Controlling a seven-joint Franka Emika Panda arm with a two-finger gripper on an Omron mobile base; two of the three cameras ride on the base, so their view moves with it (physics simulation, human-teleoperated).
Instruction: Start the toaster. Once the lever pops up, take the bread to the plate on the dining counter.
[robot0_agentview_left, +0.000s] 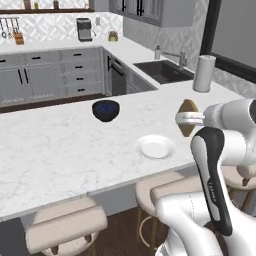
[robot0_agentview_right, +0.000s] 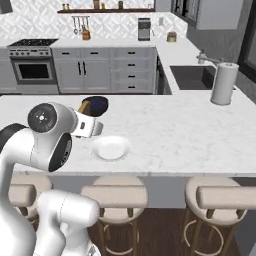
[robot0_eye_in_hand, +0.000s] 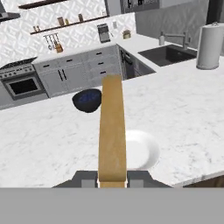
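Observation:
My gripper (robot0_eye_in_hand: 112, 179) is shut on the bread (robot0_eye_in_hand: 112, 131), a tan slice held edge-on and upright between the fingertips (robot0_eye_in_hand: 89, 179). It hangs in the air over the near edge of the dining counter (robot0_agentview_left: 60, 145). The bread (robot0_agentview_left: 188, 117) sits just right of the white plate (robot0_agentview_left: 155, 147) and above it, not touching. From the right base, the bread (robot0_agentview_right: 84, 107) peeks over the hand, left of the plate (robot0_agentview_right: 111, 148). The plate (robot0_eye_in_hand: 142, 151) lies bare below and slightly right of the slice. The toaster is out of view.
A dark blue bowl (robot0_agentview_left: 105, 110) stands on the counter beyond the plate. A paper towel roll (robot0_agentview_left: 204, 73) is at the far right beside the sink (robot0_agentview_left: 162, 71). Cushioned stools (robot0_agentview_right: 114, 192) line the near edge under the counter.

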